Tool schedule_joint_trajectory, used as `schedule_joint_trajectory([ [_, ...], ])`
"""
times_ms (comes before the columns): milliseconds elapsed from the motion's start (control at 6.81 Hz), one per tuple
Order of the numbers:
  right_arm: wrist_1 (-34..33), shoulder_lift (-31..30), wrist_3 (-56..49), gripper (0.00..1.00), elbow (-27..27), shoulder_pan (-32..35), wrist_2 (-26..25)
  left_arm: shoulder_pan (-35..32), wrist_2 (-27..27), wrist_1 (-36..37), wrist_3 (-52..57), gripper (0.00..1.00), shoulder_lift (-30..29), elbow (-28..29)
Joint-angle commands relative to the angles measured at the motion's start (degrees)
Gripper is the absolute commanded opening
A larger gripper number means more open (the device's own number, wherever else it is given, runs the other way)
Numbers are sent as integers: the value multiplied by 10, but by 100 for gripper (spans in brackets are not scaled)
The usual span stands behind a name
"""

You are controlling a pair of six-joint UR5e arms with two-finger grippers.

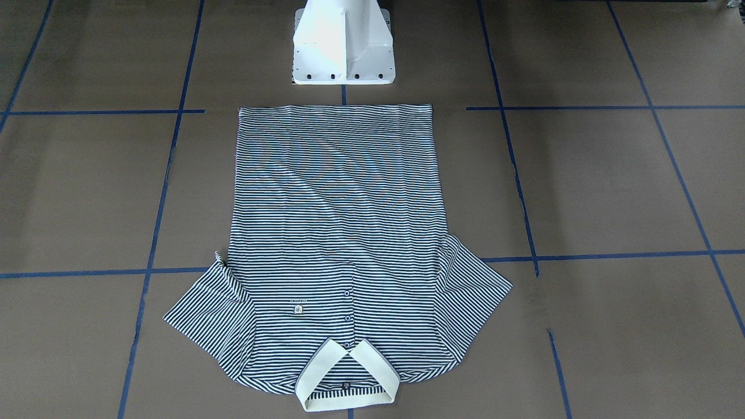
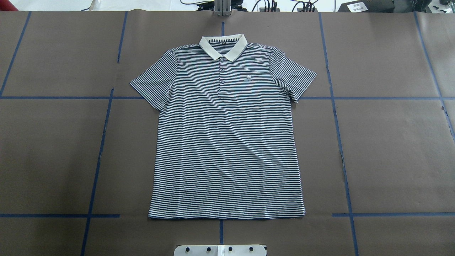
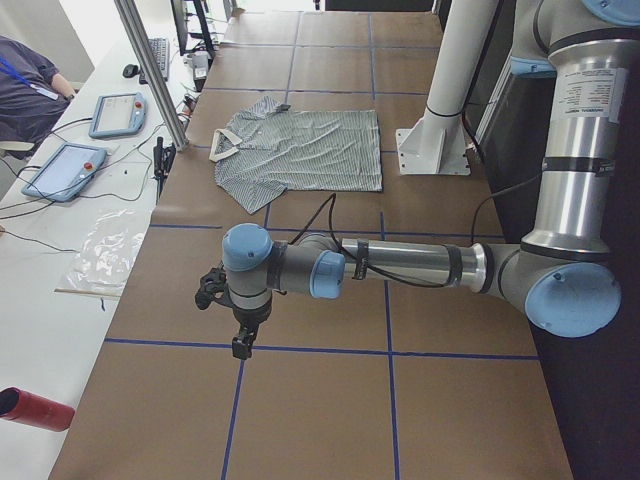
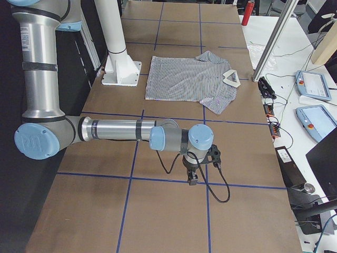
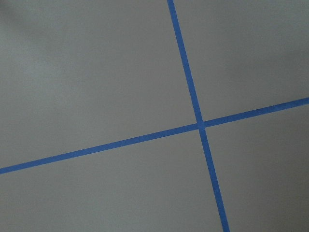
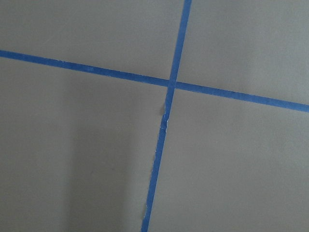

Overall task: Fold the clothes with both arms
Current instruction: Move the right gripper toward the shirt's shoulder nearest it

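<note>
Right now the shirt (image 2: 227,142) is lying flat and face up in the middle of the surface (image 2: 391,149), with its collar (image 2: 223,48) pointing away from the robot. Both arms (image 3: 400,262) are hanging low, far off to the sides, well apart from it. The left fingers (image 3: 243,345) and right fingers (image 4: 192,180) are pointing down at blue tape (image 5: 198,126), and I cannot tell if they are wide or narrow.

I am thinking the cloth may be slipping or bunching if the fingers are pinching only 1 layer. If 1 arm is lifting faster than the other, the fold may be going crooked.

The cloth is looking thin, soft and floppy, with skinny navy and white stripes. The collar is looking thicker and cream. The sleeves (image 2: 153,83) are sticking out like 2 little wings.
</note>
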Motion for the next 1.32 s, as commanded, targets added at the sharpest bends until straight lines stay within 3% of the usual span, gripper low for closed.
schedule_joint_trajectory([
  [0, 0, 12, 4, 100, 6, 5, 7, 0, -3, -1, 0, 100, 0, -3],
  [441, 19, 95, 31, 100, -12, -43, 20, 3, -6, -10, -2, 100, -7, -60],
  [588, 25, 138, 41, 100, -49, -81, 72, 15, -7, -81, -4, 100, -10, -45],
  [735, 121, 222, 82, 100, -118, -117, 72, 16, -8, -122, -10, 100, 0, -44],
  [882, 210, 259, 206, 100, -175, -173, 68, 16, -8, -128, -11, 100, -4, -44],
  [1028, 251, 309, 322, 100, -219, -220, 49, 18, -8, -128, -60, 100, -11, -38],
  [1175, 284, 331, 392, 100, -220, -262, -32, 20, -7, -130, -115, 100, -21, -30],
])
